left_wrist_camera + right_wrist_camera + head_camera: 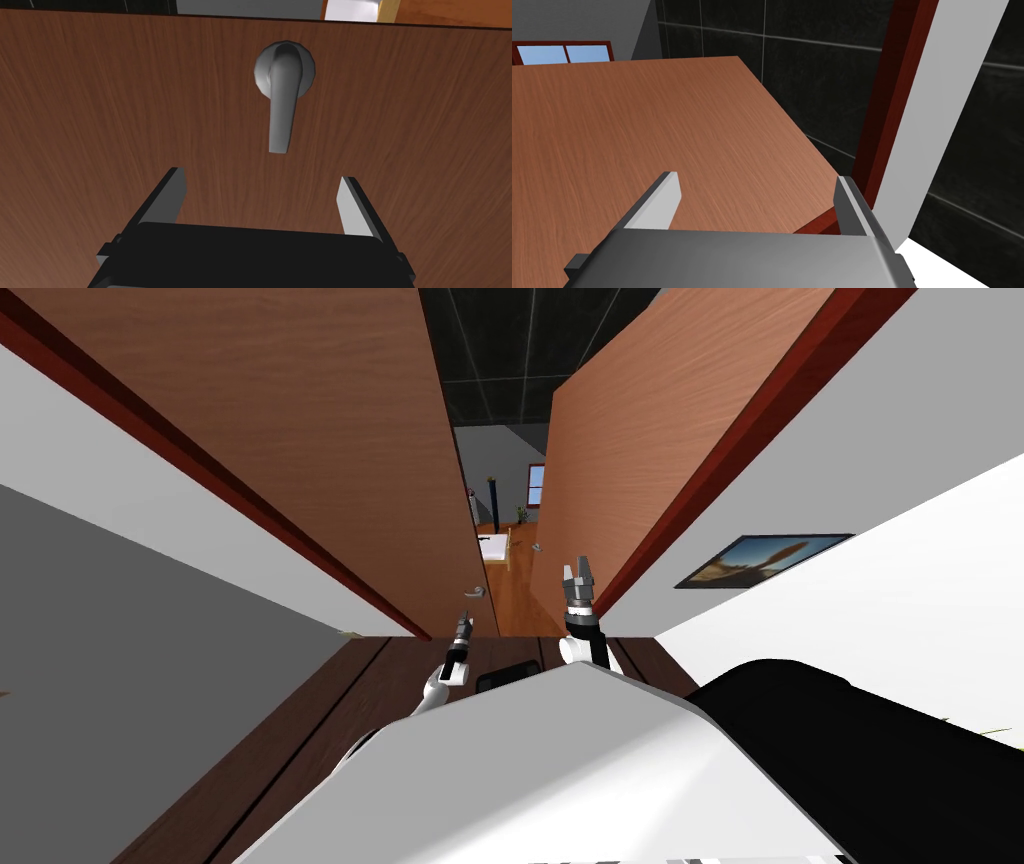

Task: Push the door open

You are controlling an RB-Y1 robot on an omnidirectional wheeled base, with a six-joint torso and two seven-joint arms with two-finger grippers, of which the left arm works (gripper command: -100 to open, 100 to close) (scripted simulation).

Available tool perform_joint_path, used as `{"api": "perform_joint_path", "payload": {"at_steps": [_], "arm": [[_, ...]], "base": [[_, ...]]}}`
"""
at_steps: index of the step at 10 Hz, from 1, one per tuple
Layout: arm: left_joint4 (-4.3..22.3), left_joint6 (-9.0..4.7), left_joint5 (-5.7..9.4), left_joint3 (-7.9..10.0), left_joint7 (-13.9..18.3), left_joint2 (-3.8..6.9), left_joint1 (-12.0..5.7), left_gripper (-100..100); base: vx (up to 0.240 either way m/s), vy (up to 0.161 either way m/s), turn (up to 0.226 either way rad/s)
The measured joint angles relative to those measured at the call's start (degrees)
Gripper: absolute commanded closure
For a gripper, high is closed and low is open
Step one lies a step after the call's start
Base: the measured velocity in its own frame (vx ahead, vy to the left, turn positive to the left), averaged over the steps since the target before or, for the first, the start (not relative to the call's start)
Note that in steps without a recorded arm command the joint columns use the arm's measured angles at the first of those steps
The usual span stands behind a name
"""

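Left door leaf (300, 418): a flat slab of dark brown wood with fine straight grain is taking up the left side of the doorway.
Right door leaf (650, 438): a flat slab of lighter, reddish wood with the same fine grain is standing angled off its frame, its free edge apart from the left leaf's.
Gap: between the two leaves a lit room with an orange-brown plank floor (510, 608) and a small window (536, 484) is showing.
Lever handle (282, 95): a smooth grey lever on a round, faceted grey rose is sitting on the left leaf near its free edge, the lever tapering slightly and pointing toward the left end effector.
Left end effector (262, 176): it is facing the dark leaf just short of the handle, released, its two thin blade-like fingers (356, 205) standing wide apart and touching nothing; the lever's tip is ending apart from them, roughly in line with the space between them.
Right end effector (757, 177): it is hovering before the reddish leaf, released, its pale grey fingers (662, 200) spread and gripping nothing; whether it is touching the wood cannot be told.
Door frame (892, 100): a dark red, smooth jamb is running beside a plain white wall strip (937, 125), with black tiled panels showing beyond the leaf's top edge.
Floor (330, 708): dark brown planks are lying under the arms.
Framed picture (765, 560): a dark-framed landscape is hanging on the white wall to the right.
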Motion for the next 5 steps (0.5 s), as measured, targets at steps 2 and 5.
{"api": "perform_joint_path", "payload": {"at_steps": [2, 5], "arm": [[2.14, -0.54, 0.06, -0.31, 0.01, -0.01, -0.82, -100], [2.57, -0.83, 0.10, -0.11, -0.09, -0.12, -0.86, -100]], "base": [[0.028, 0.052, -0.049], [0.140, -0.019, -0.027]]}}
